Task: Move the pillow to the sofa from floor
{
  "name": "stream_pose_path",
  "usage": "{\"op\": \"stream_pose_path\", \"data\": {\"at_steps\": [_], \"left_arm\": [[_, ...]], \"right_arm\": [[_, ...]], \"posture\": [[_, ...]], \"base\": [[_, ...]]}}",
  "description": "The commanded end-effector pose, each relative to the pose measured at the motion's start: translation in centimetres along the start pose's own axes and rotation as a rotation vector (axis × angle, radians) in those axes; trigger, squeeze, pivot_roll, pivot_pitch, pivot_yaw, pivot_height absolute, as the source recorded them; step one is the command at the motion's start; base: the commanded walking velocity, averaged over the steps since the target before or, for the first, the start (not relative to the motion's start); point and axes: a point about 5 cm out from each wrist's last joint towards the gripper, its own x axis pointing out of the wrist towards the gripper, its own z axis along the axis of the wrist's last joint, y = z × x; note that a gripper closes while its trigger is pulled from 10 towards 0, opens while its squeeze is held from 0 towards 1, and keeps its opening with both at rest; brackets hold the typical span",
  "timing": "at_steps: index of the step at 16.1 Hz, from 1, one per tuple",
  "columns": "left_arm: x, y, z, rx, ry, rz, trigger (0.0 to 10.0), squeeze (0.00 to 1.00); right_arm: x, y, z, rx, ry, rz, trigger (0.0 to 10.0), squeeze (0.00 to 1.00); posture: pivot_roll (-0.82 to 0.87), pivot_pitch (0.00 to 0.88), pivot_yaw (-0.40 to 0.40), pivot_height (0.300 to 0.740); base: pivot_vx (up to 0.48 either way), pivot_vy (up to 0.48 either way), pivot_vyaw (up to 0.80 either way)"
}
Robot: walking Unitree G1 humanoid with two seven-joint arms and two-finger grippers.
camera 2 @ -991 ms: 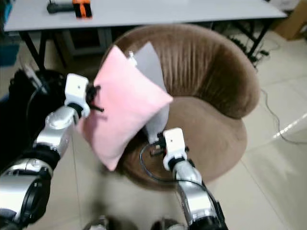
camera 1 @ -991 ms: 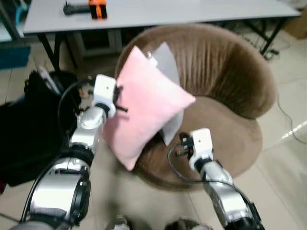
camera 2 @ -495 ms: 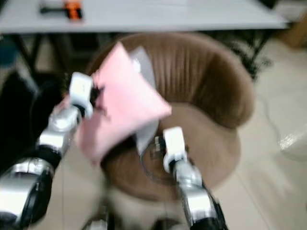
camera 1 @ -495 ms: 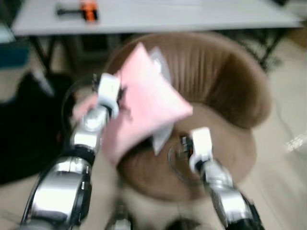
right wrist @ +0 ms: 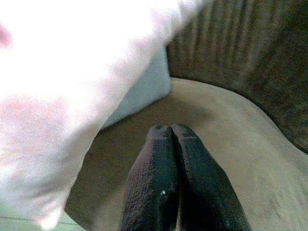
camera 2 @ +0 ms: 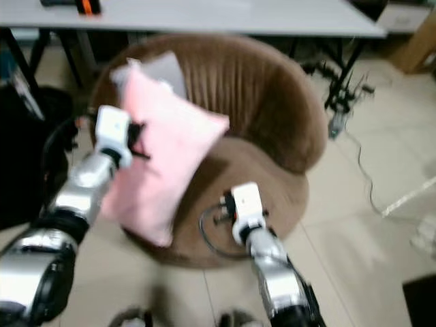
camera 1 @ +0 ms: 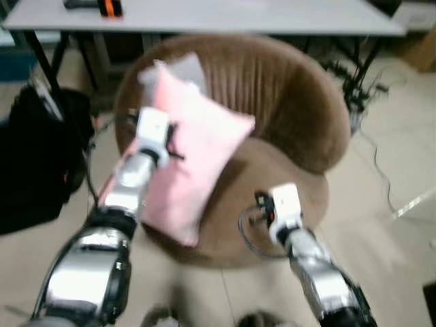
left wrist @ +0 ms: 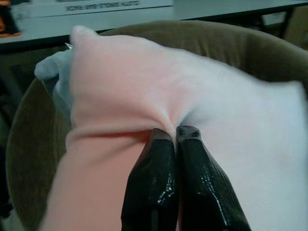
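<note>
While your left gripper [left wrist: 175,132] pinches the pillow [camera 1: 187,153] at the sofa's [camera 1: 300,116] nine o'clock, carry it toward three and release; right gripper [right wrist: 171,129] closed, empty.

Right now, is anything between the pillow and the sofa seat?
Yes, a grey cushion. The left tool pinches the pink pillow over the brown sofa's left edge. The seat ahead is bare; the right tool hovers shut above it.

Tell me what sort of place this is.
Probably a home living or work room: a round brown fabric armchair on a pale tiled floor, with a long grey table behind it.
</note>
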Motion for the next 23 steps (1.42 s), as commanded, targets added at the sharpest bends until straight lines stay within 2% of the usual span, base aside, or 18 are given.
{"op": "stream_pose_path", "data": {"at_steps": [1,6,14,17,20,23], "left_arm": [[0.7,-1.0,1.4,0.005,-0.055,-0.022,0.0,0.0],[0.7,-0.9,1.4,-0.006,-0.051,-0.006,0.0,0.0],[0.7,-1.0,1.2,0.032,-0.035,-0.011,0.0,0.0],[0.6,-0.9,1.1,0.032,-0.031,-0.003,0.0,0.0],[1.0,-0.3,2.0,0.02,-0.055,0.031,0.0,0.0],[0.7,0.1,2.0,0.022,-0.067,0.059,0.0,0.0]], "right_arm": [[-0.6,-0.8,-0.9,-0.007,0.033,-0.027,10.0,0.0],[-0.5,-0.9,-0.9,-0.009,0.035,-0.021,10.0,0.0],[-0.7,-0.9,-0.8,-0.014,0.026,-0.018,10.0,0.0],[-0.7,-1.9,-0.3,-0.03,0.014,-0.032,10.0,0.0],[0.4,-3.1,0.2,-0.037,0.016,-0.063,10.0,0.0],[2.1,-2.1,1.0,-0.046,0.009,0.01,10.0,0.0]], "posture": [[-0.04,0.129,-0.059,0.74],[-0.04,0.129,-0.062,0.74],[-0.04,0.131,-0.062,0.74],[-0.03,0.117,-0.069,0.74],[0.03,0.082,-0.095,0.74],[0.14,0.116,-0.143,0.74]], "base": [[0.0,0.0,0.0],[0.0,0.0,0.0],[0.478,0.0,0.0],[0.48,0.0,0.0],[0.32,0.0,0.0],[0.0,0.0,0.0]]}}
